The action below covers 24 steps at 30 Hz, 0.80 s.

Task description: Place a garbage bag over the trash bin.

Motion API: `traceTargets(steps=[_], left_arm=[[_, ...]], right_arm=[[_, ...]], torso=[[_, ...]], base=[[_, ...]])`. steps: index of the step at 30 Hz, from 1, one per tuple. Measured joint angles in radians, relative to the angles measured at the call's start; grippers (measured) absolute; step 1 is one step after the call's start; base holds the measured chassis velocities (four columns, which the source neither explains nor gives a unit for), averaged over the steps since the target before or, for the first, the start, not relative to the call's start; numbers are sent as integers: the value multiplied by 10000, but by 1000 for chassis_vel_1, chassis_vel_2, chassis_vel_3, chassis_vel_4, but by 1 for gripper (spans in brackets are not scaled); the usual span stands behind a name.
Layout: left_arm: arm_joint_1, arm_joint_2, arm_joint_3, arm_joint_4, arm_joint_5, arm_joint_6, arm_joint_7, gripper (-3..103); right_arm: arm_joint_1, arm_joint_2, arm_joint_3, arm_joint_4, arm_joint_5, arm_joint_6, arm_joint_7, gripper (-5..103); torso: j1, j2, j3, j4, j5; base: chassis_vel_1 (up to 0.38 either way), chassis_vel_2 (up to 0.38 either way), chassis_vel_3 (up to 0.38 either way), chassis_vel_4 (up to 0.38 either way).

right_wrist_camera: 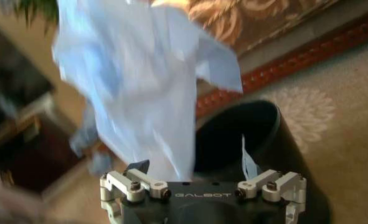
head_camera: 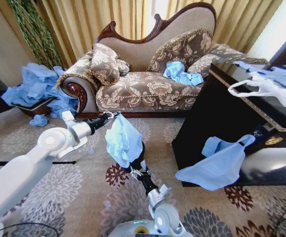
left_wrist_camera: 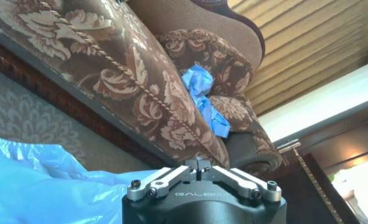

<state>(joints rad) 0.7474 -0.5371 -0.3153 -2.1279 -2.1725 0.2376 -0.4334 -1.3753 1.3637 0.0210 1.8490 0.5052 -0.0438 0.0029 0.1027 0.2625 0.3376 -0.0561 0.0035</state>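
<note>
Head view: left gripper (head_camera: 117, 114) pinches the garbage bag (head_camera: 123, 140) spread above the trash bin (right_wrist_camera: 246, 140); next, lower its mouth over the rim

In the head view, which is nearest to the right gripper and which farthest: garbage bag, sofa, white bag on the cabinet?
From the right gripper:
1. Garbage bag, directly above it, touching.
2. White bag, off to the right on the dark cabinet.
3. Sofa, behind; close to the white bag's distance, hard to separate.

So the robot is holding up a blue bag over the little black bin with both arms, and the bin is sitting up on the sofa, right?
Not quite. The trash bin sits on the carpet in front of the sofa, as the right wrist view shows. Only the left end effector holds up the garbage bag.
</note>
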Motion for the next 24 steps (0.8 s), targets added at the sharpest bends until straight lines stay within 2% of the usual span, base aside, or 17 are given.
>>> traceTargets(steps=[2, 3, 5, 7, 10, 13, 14, 18, 19, 21, 24], left_arm=[[-10, -42, -2, 72, 2, 0, 5, 0], [-17, -60, -5, 99, 7, -11, 5, 0], [-50, -72, -14, 103, 12, -40, 2, 0], [-103, -81, 10, 108, 12, -75, -9, 0], [-387, -147, 285, 190, 14, -139, -116, 0], [-1361, -384, 1426, 545, -4, -244, -434, 0], [-1361, -384, 1426, 545, -4, -244, -434, 0], [-3090, -951, 3304, 1061, -7, -346, -797, 0], [-3090, -951, 3304, 1061, -7, -346, -797, 0], [-3934, -1317, 3904, 1302, -8, -385, -949, 0], [-5159, -1925, 4692, 1757, -34, -415, -1073, 0]], right_arm=[[348, -648, 254, -400, -1139, 308, -243, 100], [518, -1021, 414, -734, -1889, 590, -434, 100], [716, -1420, 616, -966, -2303, 800, -557, 100], [822, -1660, 693, -960, -2147, 753, -550, 100], [899, -1803, 714, -868, -1732, 615, -552, 100], [1022, -1747, 652, -997, -1516, 761, -693, 100], [1022, -1747, 652, -997, -1516, 761, -693, 100], [1155, -1631, 620, -1066, -956, 801, -798, 100], [1155, -1631, 620, -1066, -956, 801, -798, 100], [1195, -1583, 618, -1078, -732, 801, -816, 100], [1232, -1522, 690, -1137, -407, 800, -819, 100]], torso=[[-1, 0, -2, 5, -41], [1, 0, 1, 9, -47], [1, 0, 0, 8, -46], [0, 0, -1, 8, -61], [0, 0, 0, 9, -62], [0, 0, -1, 10, -63], [0, 0, -1, 10, -63], [1, 0, 0, 10, -66], [1, 0, 0, 10, -66], [1, 0, 0, 3, -67], [1, 0, -1, 6, -67]], base=[[0, 0, 0, 0], [0, 0, 0, 0], [0, 0, 0, 0], [0, 0, 0, 0], [0, 0, 0, 0], [0, 0, 0, 0], [0, 0, 0, 0], [0, 0, 0, 0], [0, 0, 0, 0], [0, 0, 0, 0], [0, 0, 0, 0]])
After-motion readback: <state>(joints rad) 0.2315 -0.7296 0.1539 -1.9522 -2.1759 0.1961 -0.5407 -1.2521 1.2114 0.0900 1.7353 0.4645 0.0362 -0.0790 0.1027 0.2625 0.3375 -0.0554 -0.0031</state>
